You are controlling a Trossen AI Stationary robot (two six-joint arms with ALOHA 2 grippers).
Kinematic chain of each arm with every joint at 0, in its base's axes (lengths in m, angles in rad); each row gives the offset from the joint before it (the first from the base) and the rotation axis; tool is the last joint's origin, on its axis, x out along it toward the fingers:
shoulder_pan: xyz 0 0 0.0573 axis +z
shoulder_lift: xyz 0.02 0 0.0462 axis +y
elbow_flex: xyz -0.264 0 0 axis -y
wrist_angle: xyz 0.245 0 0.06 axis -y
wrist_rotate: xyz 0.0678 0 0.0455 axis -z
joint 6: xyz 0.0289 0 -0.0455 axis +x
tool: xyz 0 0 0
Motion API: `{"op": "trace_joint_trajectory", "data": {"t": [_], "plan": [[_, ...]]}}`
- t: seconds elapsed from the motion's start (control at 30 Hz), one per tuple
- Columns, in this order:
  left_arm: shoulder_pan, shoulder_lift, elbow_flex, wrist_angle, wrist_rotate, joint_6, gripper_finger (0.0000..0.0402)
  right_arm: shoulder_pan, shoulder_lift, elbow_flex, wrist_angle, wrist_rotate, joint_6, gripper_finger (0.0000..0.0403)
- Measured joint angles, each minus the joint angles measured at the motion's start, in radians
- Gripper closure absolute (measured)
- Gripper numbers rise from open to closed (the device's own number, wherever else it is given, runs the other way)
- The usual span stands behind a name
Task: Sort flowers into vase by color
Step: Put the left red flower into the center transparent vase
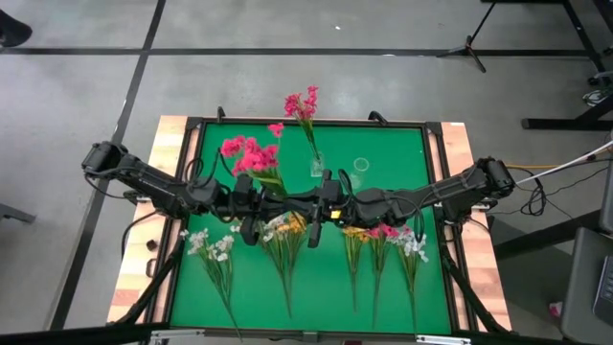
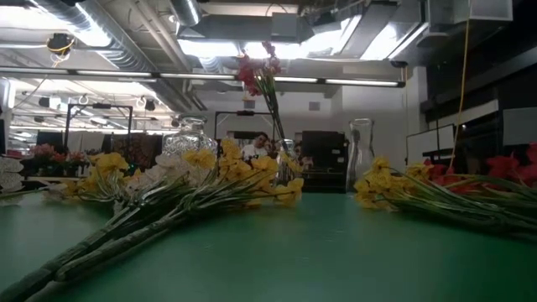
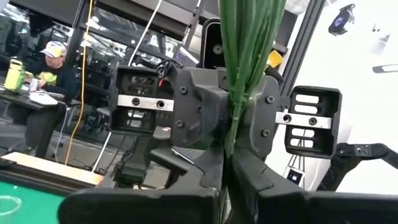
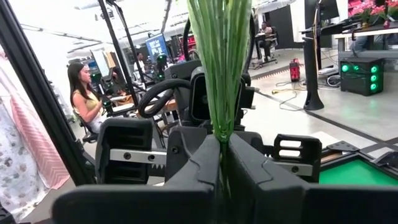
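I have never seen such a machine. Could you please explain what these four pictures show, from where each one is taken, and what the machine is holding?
It is a robot with two dark arms over a green table. One picture looks down from above, one looks level across the tabletop, and two come from cameras on the arms' wrists.

From above, the left gripper and the right gripper meet at the middle of the table. Each wrist picture shows that arm's fingers shut on a bunch of green stems, with the other gripper facing it close by. The pink flowers seem to belong to those stems.

Yellow, white and pink flowers lie on the table. One glass vase already holds pink flowers; another stands beside it.

People sit in the room behind.
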Motion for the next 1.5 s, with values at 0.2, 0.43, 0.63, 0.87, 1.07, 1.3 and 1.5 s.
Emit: {"op": "trace_joint_trajectory", "data": {"t": [0.2,0.43,0.63,0.87,1.07,1.3,1.5], "plan": [[0.001,0.000,0.000,-0.005,-0.058,-0.001,0.0398,0.001,-0.001,0.000,-0.026,0.028,0.000,0.0303],[0.014,0.001,0.000,0.008,-0.174,0.027,0.0400,0.001,-0.046,0.000,-0.113,0.047,-0.016,0.0206],[0.057,0.000,0.000,0.010,-0.261,0.032,0.0401,0.006,-0.112,0.000,-0.206,0.064,-0.029,0.0178],[0.131,0.000,0.000,0.009,-0.289,0.074,0.0401,0.005,-0.225,0.000,-0.336,0.080,-0.080,0.0186],[0.176,0.032,0.000,0.044,-0.336,0.144,0.0401,0.004,-0.349,0.000,-0.440,0.080,-0.083,0.0198],[0.219,0.231,0.000,0.253,-0.394,0.217,0.0401,0.004,-0.445,0.000,-0.497,0.080,-0.091,0.0205],[0.266,0.367,0.000,0.391,-0.448,0.270,0.0401,0.004,-0.483,0.000,-0.516,0.080,-0.107,0.0205]]}}
